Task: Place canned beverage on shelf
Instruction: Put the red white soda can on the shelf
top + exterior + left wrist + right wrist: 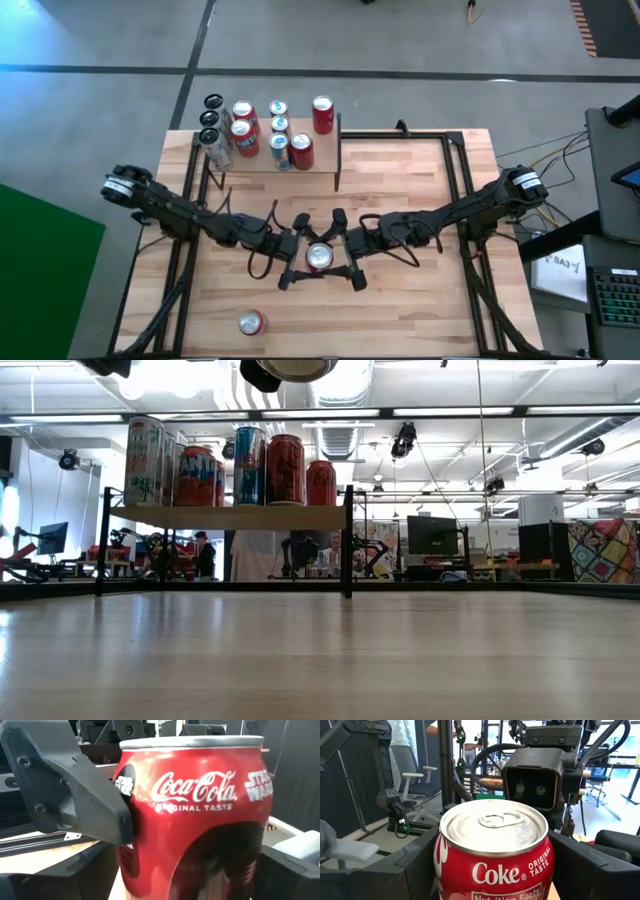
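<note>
Coke can (192, 815) is pinched by both the left gripper (290, 262) and right gripper (348, 262), well before the shelf (300, 168); uneven release could drop it.

A red can (251, 322) stands upright near the front edge of the wooden tabletop (420, 300), well apart from everything else. Beyond the table, an empty office chair (417, 780) stands, and a dark monitor (432, 535) faces the room.
</note>
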### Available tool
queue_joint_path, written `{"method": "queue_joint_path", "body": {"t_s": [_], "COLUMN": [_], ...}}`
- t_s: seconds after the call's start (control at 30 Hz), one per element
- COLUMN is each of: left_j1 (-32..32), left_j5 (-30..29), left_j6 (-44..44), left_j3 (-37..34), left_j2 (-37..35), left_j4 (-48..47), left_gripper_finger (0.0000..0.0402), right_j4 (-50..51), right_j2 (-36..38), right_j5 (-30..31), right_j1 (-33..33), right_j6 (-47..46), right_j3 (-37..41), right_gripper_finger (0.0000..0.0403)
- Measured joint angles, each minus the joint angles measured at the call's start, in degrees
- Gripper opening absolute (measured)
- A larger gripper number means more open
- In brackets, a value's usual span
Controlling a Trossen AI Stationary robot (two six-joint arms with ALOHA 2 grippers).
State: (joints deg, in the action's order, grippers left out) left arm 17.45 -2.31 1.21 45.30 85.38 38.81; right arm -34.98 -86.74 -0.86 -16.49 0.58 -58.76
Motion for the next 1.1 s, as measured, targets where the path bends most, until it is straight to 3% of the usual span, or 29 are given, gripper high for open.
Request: {"method": "queue_joint_path", "body": {"t_s": [0.27, 0.43, 0.63, 0.8, 1.1], "left_j1": [-0.02, -0.09, 0.21, 0.55, 0.55], "left_j5": [-0.01, -1.55, -11.41, -17.48, -30.22], "left_j6": [1.27, 1.85, 0.91, 0.86, 4.88], "left_j3": [0.02, 0.02, 0.0, -0.02, -0.04], "left_j2": [-5.66, -11.4, -19.28, -25.5, -34.49], "left_j4": [-8.84, -16.86, -25.5, -29.74, -36.88], "left_gripper_finger": [0.0345, 0.0345, 0.0345, 0.0345, 0.0345], "right_j4": [0.2, 2.5, 9.97, 24.98, 38.67], "right_j2": [1.41, 3.14, 7.96, 10.55, 9.13], "right_j5": [-0.12, 3.09, 14.72, 23.88, 24.74], "right_j1": [0.04, -0.02, 0.24, 1.84, 10.78], "right_j6": [-0.15, -0.37, -1.52, -2.08, 3.81], "right_j3": [0.0, 0.0, -0.19, -5.74, -18.18], "right_gripper_finger": [0.0294, 0.0295, 0.0296, 0.0297, 0.0297]}}
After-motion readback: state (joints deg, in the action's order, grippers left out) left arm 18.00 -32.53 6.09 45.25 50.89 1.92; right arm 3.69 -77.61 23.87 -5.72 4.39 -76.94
